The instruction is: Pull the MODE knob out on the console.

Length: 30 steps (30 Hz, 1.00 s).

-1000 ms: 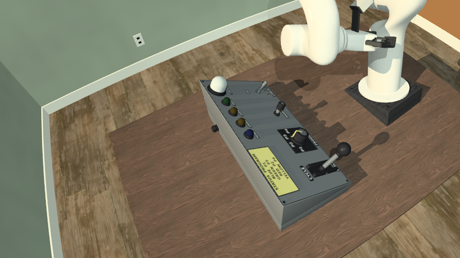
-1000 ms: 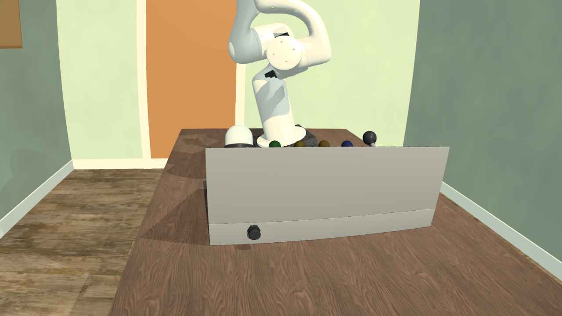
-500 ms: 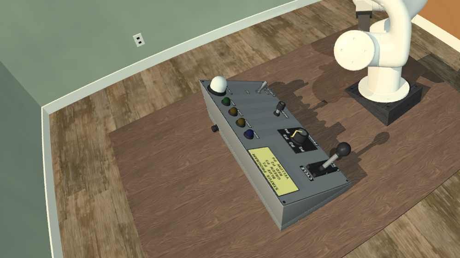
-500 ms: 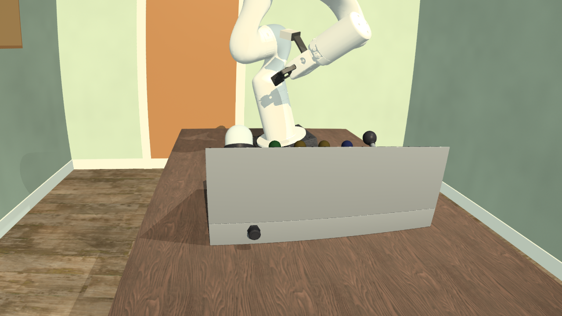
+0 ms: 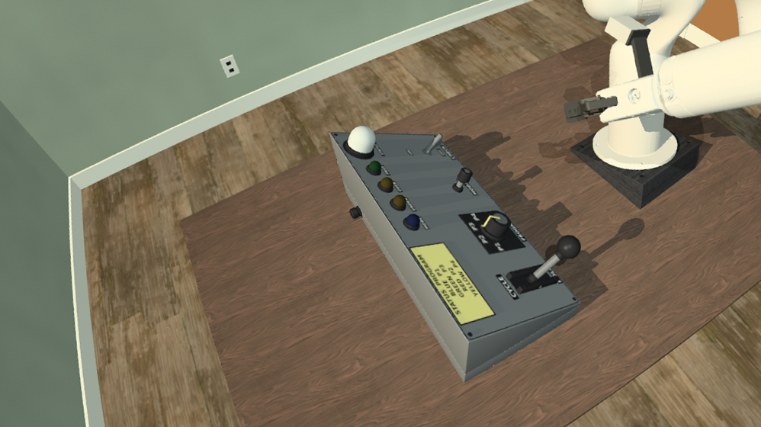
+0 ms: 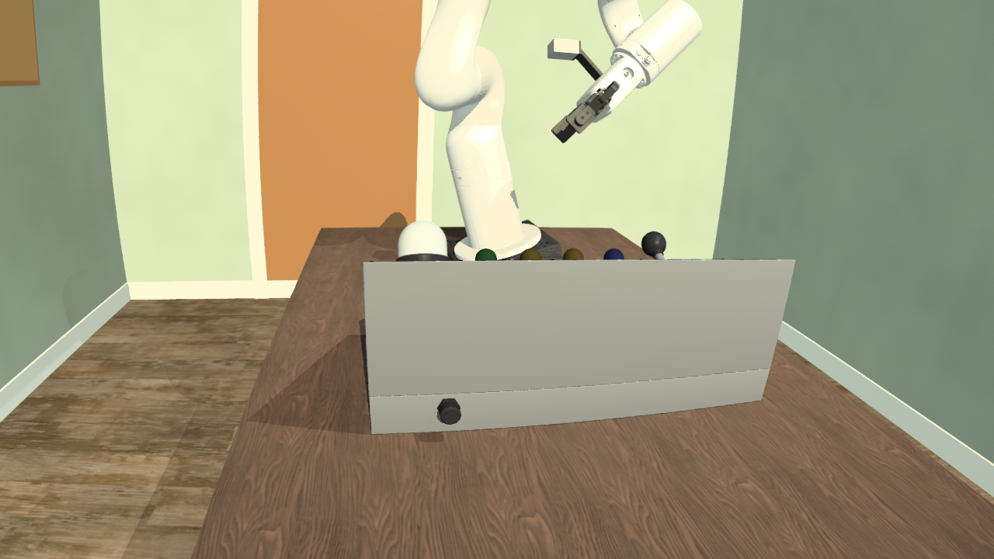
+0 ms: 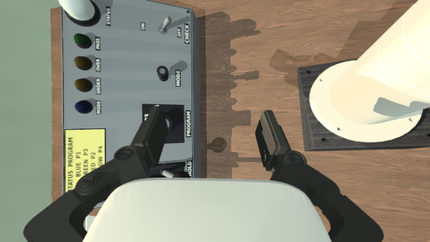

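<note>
The grey console point(image 5: 444, 284) point(image 6: 576, 326) point(image 7: 134, 54) stands askew on the brown table point(image 5: 285, 283) point(image 6: 486, 486) point(image 7: 269, 50). Its small black MODE knob point(image 5: 461, 180) point(image 7: 162, 72) sticks up from the sloped panel, between the CHECK toggle point(image 5: 433, 144) point(image 7: 165, 24) and the PROGRAM dial point(image 5: 496, 226). In the exterior view the console's back hides the knob. My gripper point(image 5: 574, 110) point(image 6: 566, 130) point(image 7: 212, 119) is open and empty. It hangs high in the air beside the console's front edge, well clear of the knob, pointing down toward the panel.
A white STATUS dome point(image 5: 360, 139) point(image 6: 422, 240) point(image 7: 79, 8), a row of lamps point(image 5: 384, 184) point(image 7: 82, 62) and a CYCLE lever with a black ball point(image 5: 567, 246) point(image 6: 653, 242) share the panel. A small black knob point(image 5: 355, 212) point(image 6: 449, 411) sits on the back. The arm's base point(image 5: 637, 158) point(image 7: 356, 111) stands close by.
</note>
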Motion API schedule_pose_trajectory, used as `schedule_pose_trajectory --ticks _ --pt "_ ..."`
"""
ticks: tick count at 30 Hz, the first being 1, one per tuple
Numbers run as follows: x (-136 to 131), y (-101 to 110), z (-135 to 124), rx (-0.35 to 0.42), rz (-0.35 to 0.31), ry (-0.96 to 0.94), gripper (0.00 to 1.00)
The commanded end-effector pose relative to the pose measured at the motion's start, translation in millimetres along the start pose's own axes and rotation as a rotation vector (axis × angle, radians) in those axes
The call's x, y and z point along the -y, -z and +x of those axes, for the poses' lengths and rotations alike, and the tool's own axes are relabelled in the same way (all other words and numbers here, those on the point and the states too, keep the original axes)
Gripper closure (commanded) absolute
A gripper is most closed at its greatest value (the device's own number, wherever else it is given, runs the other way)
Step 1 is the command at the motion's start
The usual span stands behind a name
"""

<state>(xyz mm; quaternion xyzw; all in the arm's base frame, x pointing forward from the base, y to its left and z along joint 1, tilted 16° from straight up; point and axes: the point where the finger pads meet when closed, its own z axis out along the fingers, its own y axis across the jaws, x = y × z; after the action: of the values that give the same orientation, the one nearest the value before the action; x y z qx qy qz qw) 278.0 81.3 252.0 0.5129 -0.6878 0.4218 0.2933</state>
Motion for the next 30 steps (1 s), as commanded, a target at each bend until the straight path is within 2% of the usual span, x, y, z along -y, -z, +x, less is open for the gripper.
schedule_pose_trajectory --ticks 1,5,9,13,30 --pt "19 23 -16 0.057 0.181 0.03 0.0" --pt "31 60 -34 0.125 0.343 0.065 0.0" --pt "34 79 -43 0.159 0.418 0.081 0.0" --pt "35 83 -45 0.167 0.435 0.085 0.0" --pt "35 83 -45 0.167 0.435 0.085 0.0"
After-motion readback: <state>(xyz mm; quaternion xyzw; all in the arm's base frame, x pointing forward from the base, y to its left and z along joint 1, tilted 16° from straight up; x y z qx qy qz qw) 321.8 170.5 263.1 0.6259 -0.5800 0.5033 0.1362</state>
